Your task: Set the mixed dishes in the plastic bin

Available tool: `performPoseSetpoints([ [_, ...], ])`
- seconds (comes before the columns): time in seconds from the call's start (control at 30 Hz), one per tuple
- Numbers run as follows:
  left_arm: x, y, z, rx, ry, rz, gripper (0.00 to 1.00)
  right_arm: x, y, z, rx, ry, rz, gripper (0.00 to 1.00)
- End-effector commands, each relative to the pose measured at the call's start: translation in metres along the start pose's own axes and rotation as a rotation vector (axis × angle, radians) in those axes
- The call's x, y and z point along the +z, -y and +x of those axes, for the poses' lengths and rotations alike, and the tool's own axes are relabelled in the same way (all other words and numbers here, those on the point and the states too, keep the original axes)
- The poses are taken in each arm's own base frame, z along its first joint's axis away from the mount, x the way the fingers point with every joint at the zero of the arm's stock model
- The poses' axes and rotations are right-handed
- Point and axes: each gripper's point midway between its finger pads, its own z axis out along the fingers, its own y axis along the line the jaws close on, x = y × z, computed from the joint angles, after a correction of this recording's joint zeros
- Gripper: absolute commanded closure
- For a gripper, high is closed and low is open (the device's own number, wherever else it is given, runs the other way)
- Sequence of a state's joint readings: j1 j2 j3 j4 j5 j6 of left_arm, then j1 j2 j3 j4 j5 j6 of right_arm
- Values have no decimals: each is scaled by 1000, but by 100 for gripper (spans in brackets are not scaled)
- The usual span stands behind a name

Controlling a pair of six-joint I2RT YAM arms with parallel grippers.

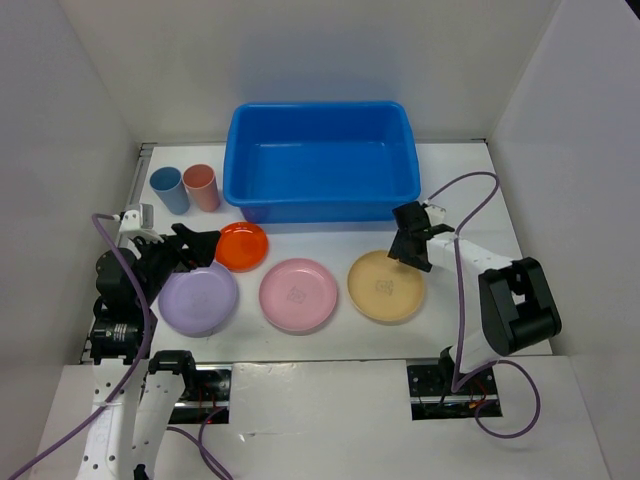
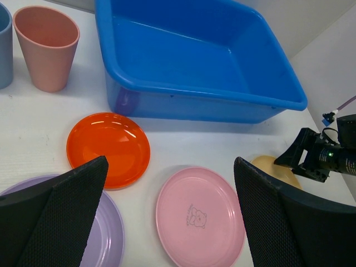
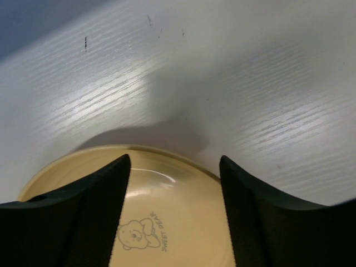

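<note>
Bin: the blue bin point(image 1: 318, 205) stands upright, mouth up, at the far middle of the white table point(image 1: 500, 210). Its long axis runs left to right, parallel to the table's near edge.

Dishes: all six are on the table, outside the bin.
- The lavender plate point(image 1: 198, 300), pink plate point(image 1: 298, 294) and yellow plate point(image 1: 386, 287) lie flat and face up in a left-to-right row between the bin and the arm bases. They lie apart from one another.
- The smaller orange plate point(image 1: 243, 246) lies flat between that row and the bin, near the bin's left front corner. It is just beyond the lavender plate.
- The blue cup point(image 1: 169, 190) and the salmon cup point(image 1: 202, 187) stand upright, mouths up, side by side just left of the bin, blue to the outside. Whether they touch cannot be told.

Left gripper point(image 1: 208, 250): it points toward the right side of the table, over the far rim of the lavender plate and beside the orange plate. Its jaws are spread wide with nothing between them. In the left wrist view the pink plate and bare table show through the gap.

Right gripper point(image 3: 173, 161): it is positioned over the far rim of the yellow plate, near the bin's right front corner. Its jaws are well apart and grip nothing. In the right wrist view the plate's far rim runs under both fingers and a printed bear figure shows between them. Contact with the plate cannot be told.
</note>
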State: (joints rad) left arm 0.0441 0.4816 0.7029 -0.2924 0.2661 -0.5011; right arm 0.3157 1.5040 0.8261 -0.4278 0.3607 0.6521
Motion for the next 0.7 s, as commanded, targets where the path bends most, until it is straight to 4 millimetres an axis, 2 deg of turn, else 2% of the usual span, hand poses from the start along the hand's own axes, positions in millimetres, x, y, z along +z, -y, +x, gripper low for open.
performPoseSetpoints([
  [0.0, -1, 3, -11, 7, 37, 9, 0, -7, -10, -11, 8, 28, -8, 33],
  [0.07, -1, 3, -11, 7, 37, 9, 0, -4, -9, 1, 10, -4, -21, 39],
  [0.1, -1, 3, -11, 7, 37, 9, 0, -6, -13, 0, 30, 2, -32, 39],
  [0.27, -4, 6, -14, 13, 53, 16, 0, -15, -29, 30, 17, -44, -56, 39],
  [0.3, -4, 6, -14, 13, 53, 16, 0, -20, -39, 37, 28, -49, -76, 39],
  [0.37, -4, 6, -14, 13, 53, 16, 0, -23, -45, 47, 34, -51, -83, 38],
  [0.4, -4, 6, -14, 13, 53, 16, 0, -24, -45, 62, 28, -79, -68, 38],
  [0.53, -4, 6, -14, 13, 53, 16, 0, -21, -39, 78, 32, -94, -13, 39],
  [0.67, -6, 7, -15, 15, 61, 20, 0, -23, -34, 83, 32, -90, 16, 47],
])
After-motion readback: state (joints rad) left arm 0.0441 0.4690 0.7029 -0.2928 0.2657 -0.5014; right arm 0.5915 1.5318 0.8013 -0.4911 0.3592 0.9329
